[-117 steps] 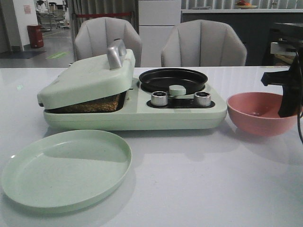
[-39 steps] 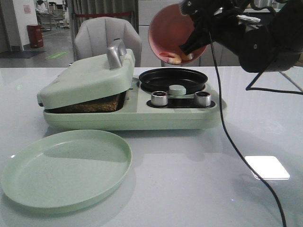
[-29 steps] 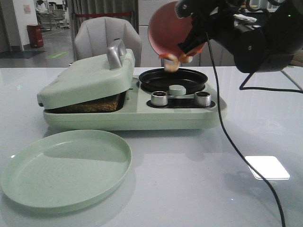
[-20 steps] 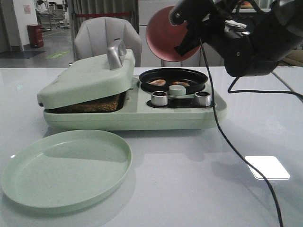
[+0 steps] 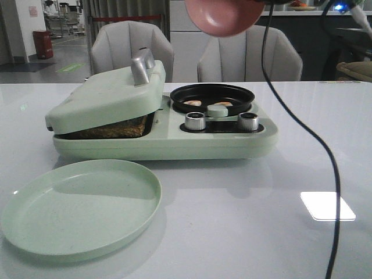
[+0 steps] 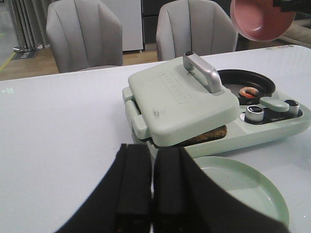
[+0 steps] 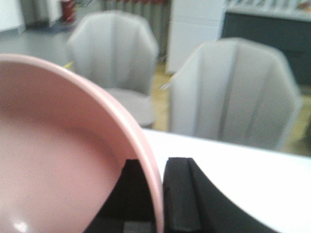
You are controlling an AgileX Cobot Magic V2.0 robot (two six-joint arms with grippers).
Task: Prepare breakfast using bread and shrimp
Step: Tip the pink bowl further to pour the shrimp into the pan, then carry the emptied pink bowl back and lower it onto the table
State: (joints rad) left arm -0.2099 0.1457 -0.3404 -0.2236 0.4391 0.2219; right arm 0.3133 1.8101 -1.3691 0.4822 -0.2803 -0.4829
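Shrimp [image 5: 193, 103], small pale pinkish-orange curls, now lie in the round black frying pan [image 5: 212, 97] of the mint-green breakfast maker [image 5: 174, 136], tipped there a little earlier. Right gripper [image 7: 156, 191] pinches the emptied pink bowl's [image 5: 224, 15] rim, lifted high above. Browned bread [image 5: 110, 129] sits under the hinged lid [image 5: 104, 96]. Left gripper [image 6: 152, 187] rests mostly closed. Cooking appears to come next.

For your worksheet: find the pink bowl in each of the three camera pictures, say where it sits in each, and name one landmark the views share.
Front view: pink bowl at the top edge, in the air above the black pan.
Left wrist view: top right corner, above the same pan.
Right wrist view: fills the left side, its rim clamped in the right gripper.
Shared landmark: the grey chairs behind the table.
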